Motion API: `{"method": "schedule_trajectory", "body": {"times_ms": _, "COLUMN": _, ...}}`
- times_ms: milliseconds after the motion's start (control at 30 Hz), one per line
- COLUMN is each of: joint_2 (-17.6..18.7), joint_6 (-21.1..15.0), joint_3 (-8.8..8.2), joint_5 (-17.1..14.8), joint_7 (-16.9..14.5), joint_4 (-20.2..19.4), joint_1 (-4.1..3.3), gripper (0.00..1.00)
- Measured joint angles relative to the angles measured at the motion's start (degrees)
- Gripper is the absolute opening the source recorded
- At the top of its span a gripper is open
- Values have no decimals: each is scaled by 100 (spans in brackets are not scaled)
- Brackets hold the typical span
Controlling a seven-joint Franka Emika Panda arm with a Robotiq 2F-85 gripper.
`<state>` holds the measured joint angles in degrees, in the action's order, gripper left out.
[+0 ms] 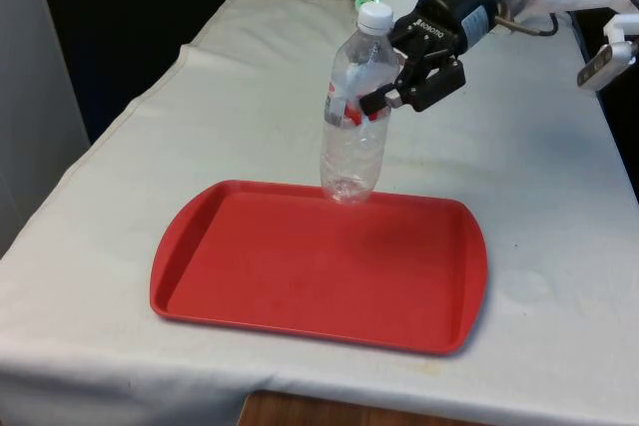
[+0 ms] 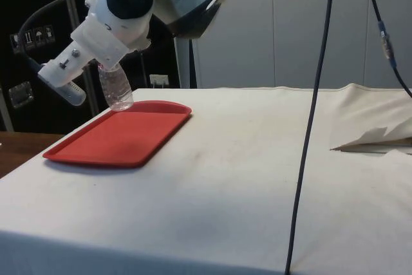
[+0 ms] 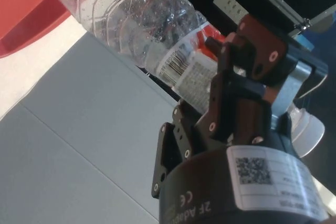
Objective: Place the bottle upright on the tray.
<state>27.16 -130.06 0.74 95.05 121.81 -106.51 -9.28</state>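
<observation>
The clear, empty-looking plastic bottle with white cap [image 1: 355,117], probably light and easily crushed, hangs almost upright just above the far edge of the flat red plastic tray [image 1: 319,266], the black end effector [image 1: 391,97] closed on its labelled middle.

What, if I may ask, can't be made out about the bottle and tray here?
- Whether the bottle touches the tray: its base sits at the far rim in the front view.
- Bottle's upper half, side view: hidden by the arm.
- The label's print, wrist view: partly covered by the gripper.
</observation>
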Motion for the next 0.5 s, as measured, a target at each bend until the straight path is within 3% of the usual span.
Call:
{"method": "schedule_trajectory", "body": {"times_ms": 267, "joint_2": 0, "joint_6": 63, "joint_3": 40, "joint_5": 6, "joint_7": 401, "joint_4": -6, "joint_1": -17, "gripper": 34}}
{"method": "schedule_trajectory", "body": {"times_ms": 500, "joint_2": 0, "joint_6": 92, "joint_3": 40, "joint_5": 11, "joint_7": 435, "joint_4": -6, "joint_1": -17, "gripper": 34}}
